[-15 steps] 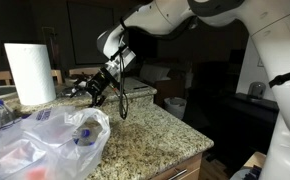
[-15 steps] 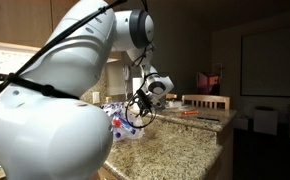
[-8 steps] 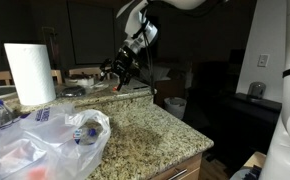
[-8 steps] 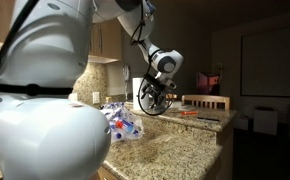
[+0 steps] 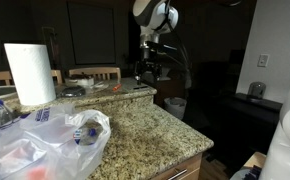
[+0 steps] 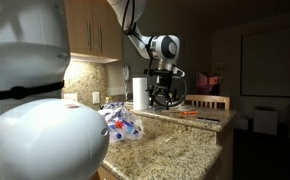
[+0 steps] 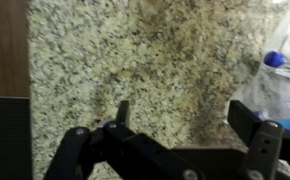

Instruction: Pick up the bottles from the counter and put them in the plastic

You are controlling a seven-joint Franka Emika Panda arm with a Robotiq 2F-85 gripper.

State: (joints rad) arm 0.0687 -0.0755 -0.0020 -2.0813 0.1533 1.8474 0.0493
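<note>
Since the frame a second back, the arm has swung up and away from the bag. The end effector, formerly low and close to the bag, now hangs raised over the far edge of the surface, well apart from the bag. Both exterior views agree on this.

End effector state: released. In the wrist view the fingers stand wide apart with bare granite surface showing between them and nothing gripped.

Task item: one bottle sits inside the clear bag, near the bag's mouth, on the side facing the arm. It lies on its side, not upright. In the wrist view the bottle shows at the right edge through the plastic. Its blue cap points up and left in that picture, and its long axis runs down and right from the cap. The body is blurred and cut by the frame edge.

Bag: crumpled, resting on the near corner of the surface, with its contents partly visible.

Other: a white paper roll stands upright behind the bag.
</note>
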